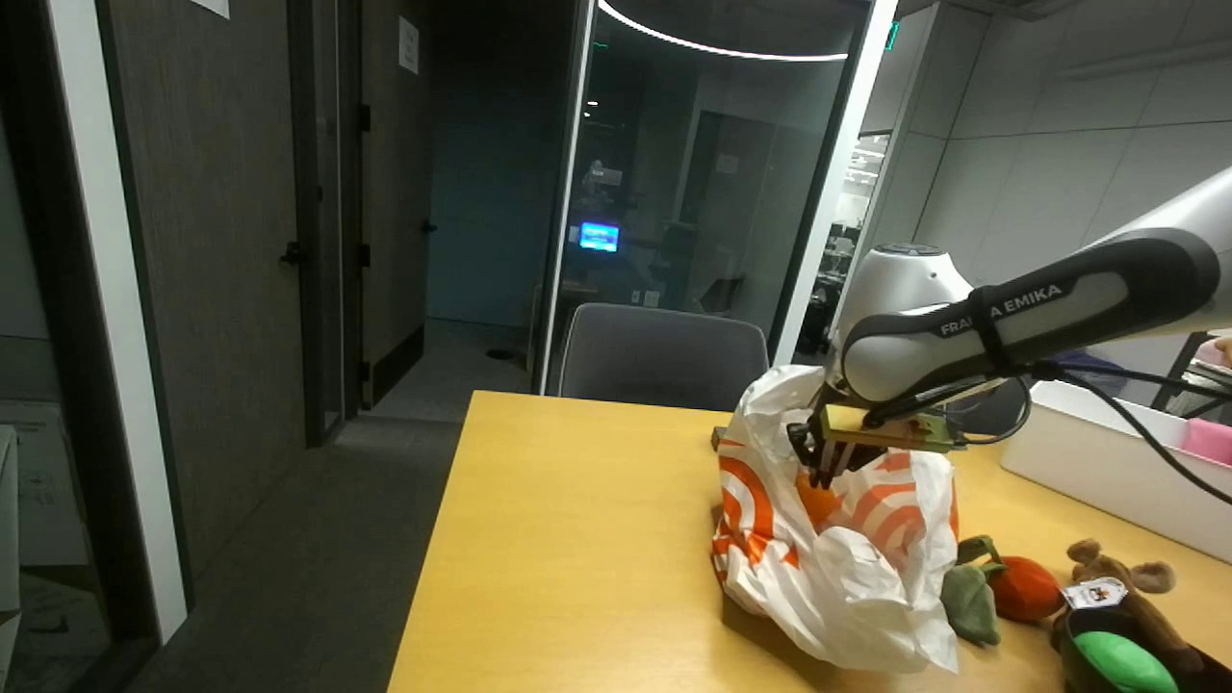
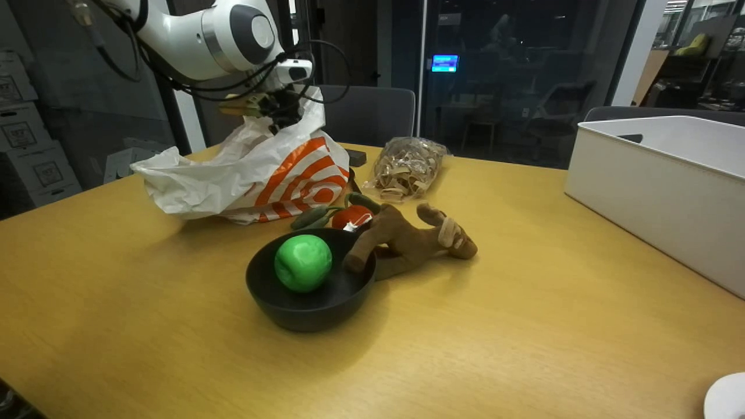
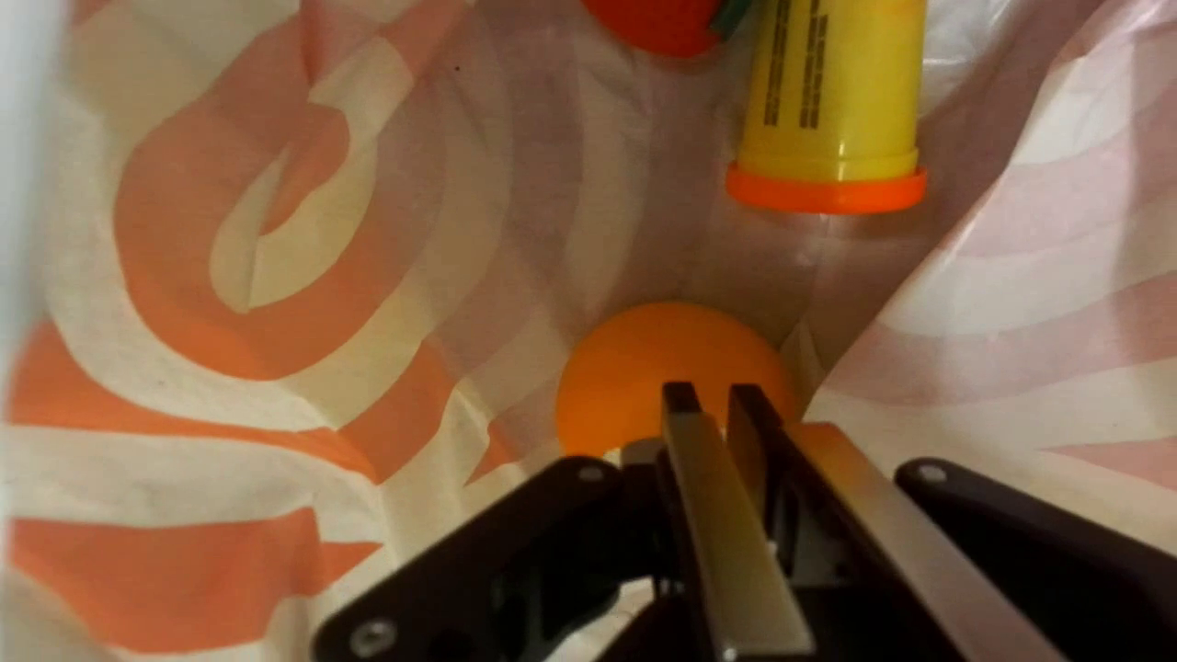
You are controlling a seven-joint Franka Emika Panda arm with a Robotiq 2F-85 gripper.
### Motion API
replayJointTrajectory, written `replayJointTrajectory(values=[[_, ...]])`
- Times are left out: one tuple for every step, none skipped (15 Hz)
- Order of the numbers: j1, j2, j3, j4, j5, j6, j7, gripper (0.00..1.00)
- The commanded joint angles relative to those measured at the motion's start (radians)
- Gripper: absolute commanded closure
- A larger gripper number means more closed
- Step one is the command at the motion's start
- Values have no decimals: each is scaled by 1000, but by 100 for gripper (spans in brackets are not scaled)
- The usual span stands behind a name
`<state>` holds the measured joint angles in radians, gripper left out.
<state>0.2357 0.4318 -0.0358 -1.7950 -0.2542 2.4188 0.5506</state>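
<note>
My hand [image 3: 714, 397] is narrow at the round orange object [image 3: 634, 372], grip unclear to me: its smooth curve could slip, or the surrounding bullseye-print plastic bag [image 1: 866, 592] snag.

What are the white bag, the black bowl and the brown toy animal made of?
White bag: likely thin plastic film, softly shiny, given crisp creases. Black bowl: perhaps matt plastic or ceramic, as its smooth wall barely reflects. Brown toy animal: probably plush fabric, dull, with soft-looking limbs.
</note>
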Motion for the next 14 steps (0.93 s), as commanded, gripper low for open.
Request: replayJointTrajectory(values=[[20, 22, -20, 44, -32, -27, 3, 53], [20, 33, -21, 55, -38, -30, 0, 44], [22, 45, -24, 67, -43, -32, 1, 37], [26, 57, -31, 76, -53, -25, 10, 30], [27, 69, -35, 88, -61, -15, 11, 21], [30, 81, -40, 102, -69, -19, 13, 15], [29, 95, -43, 115, -70, -14, 9, 6], [30, 107, -47, 128, -74, -6, 9, 1], [25, 120, -44, 144, -64, -8, -5, 0], [16, 132, -36, 159, -48, -7, -24, 0], [12, 143, -32, 171, -39, -2, -34, 0], [11, 153, -29, 185, -33, -5, -43, 0], [8, 162, -24, 197, -21, -12, -55, 0], [4, 170, -20, 206, -6, -18, -67, 0]])
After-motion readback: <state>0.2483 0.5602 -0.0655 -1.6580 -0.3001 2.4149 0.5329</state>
